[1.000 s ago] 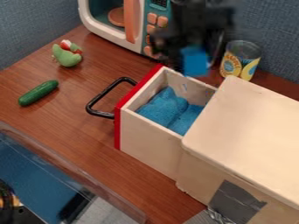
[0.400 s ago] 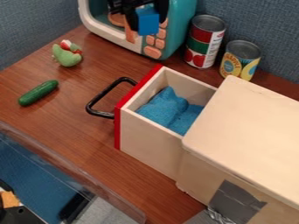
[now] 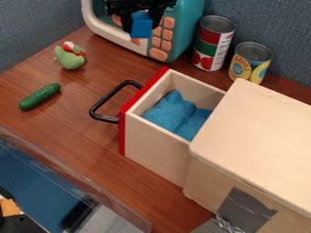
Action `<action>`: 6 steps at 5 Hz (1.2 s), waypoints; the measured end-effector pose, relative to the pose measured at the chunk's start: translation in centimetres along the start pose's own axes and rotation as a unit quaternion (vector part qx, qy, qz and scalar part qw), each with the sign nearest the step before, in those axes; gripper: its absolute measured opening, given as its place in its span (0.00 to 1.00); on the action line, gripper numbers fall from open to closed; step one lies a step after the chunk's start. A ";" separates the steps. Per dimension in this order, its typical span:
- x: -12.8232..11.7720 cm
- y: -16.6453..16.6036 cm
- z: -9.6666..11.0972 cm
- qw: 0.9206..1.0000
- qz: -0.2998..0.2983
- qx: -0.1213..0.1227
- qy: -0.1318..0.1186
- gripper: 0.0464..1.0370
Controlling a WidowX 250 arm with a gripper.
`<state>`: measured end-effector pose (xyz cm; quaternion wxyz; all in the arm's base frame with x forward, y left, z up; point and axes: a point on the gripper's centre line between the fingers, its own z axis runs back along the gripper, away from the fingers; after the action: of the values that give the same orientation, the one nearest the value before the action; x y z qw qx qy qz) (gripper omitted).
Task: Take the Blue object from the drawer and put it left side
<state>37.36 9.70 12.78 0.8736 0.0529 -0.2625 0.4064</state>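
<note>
I have my black robot gripper (image 3: 141, 26) up at the top edge of my camera view, a bit left of the middle. It hangs down in front of the white and teal toy microwave (image 3: 189, 27), with the tips of its fingers pointing down. The wide black part above them runs sideways across the view. The fingers are part way open, one on each side of the small blue block (image 3: 142, 25), and they have hold of it. The block is up off the brown wooden counter (image 3: 79, 93), out of the pale wooden drawer (image 3: 155, 145) with the red front.

The drawer is open, nearer to me than my gripper, with soft blue cloth (image 3: 170, 113) inside. The green toy cucumber (image 3: 40, 96) and the green toy with a red and white bit (image 3: 70, 59) lie on the counter, to the left of the drawer in my view.
</note>
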 end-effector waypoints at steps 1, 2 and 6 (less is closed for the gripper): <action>0.8 1.4 -1.7 1.000 0.017 0.017 0.001 0.59; 0.9 2.4 -3.4 0.999 0.030 0.025 0.005 0.59; -2.0 4.5 -9.1 0.996 0.015 0.083 0.041 0.59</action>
<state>36.82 14.12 3.43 0.8698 0.1047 -0.1927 0.4419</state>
